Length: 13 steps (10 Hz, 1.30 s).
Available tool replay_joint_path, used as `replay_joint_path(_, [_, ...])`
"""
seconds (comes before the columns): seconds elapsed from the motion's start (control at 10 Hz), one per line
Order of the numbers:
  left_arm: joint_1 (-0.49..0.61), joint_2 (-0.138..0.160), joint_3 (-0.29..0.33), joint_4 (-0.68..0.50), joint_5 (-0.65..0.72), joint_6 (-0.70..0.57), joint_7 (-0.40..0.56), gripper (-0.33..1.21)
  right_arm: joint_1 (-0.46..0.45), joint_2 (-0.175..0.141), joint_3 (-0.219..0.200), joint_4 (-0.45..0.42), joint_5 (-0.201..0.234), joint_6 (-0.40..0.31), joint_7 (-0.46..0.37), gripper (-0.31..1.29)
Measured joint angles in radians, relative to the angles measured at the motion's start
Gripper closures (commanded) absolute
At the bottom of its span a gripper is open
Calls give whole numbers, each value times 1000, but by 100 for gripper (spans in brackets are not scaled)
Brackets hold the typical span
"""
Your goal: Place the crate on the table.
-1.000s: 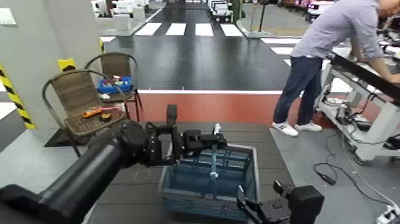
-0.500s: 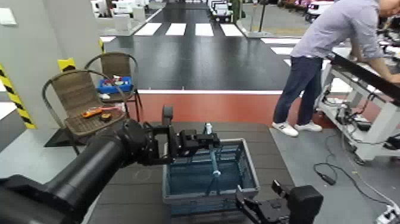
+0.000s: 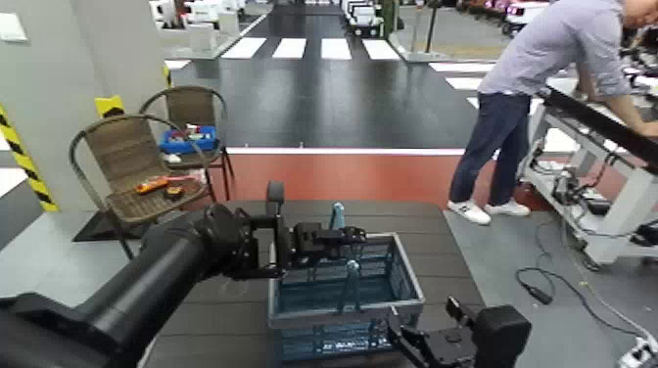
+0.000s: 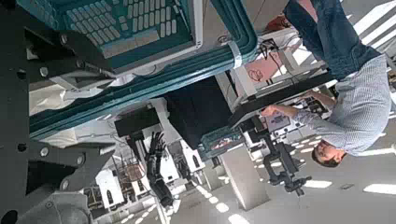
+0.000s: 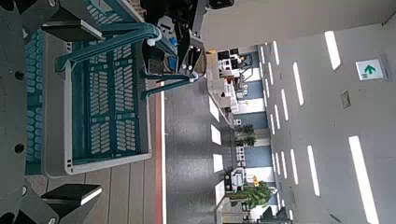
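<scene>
Teal crate (image 3: 343, 294) on table (image 3: 225, 313), handle beside left claw (image 3: 333, 235)

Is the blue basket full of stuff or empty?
Empty. The head view looks straight into the crate and shows only its bare lattice walls and floor, with its hoop handle crossing above.

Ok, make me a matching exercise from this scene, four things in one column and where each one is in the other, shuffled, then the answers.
Things
1. crate
2. left gripper
3. right gripper
4. small blue box

Places
A. on the far wicker chair
B. low at the table's near edge, by the crate's near right corner
C. on the table
D. at the crate's hoop handle, above its far rim

Pairs: 1-C, 2-D, 3-B, 4-A
</scene>
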Motion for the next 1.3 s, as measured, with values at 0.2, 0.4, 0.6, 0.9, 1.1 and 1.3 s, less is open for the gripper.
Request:
replay_joint_path(0.2, [14,2,22,0,-1,-12,-1,3,2,1,-2,0,-3,0,0,15])
replay_joint_path(0.4, [31,10,33,-13,-1,-21,-2,3,3,2,-3,-1,-4,3,0,15])
replay_joint_path(0.6, [60,23,51,-52,-1,-27,-2,7,4,3,-5,-1,-3,7,2,15])
replay_joint_path(0.9, [165,66,143,-252,-54,-69,6,16,11,6,-12,-3,-2,12,2,15])
replay_joint_path(1.1, [296,103,250,-487,-79,-109,139,16,15,8,-16,-6,-2,14,3,15])
replay_joint_path(1.3, [451,133,332,-721,-73,-169,285,16,20,10,-20,-7,-2,15,3,15])
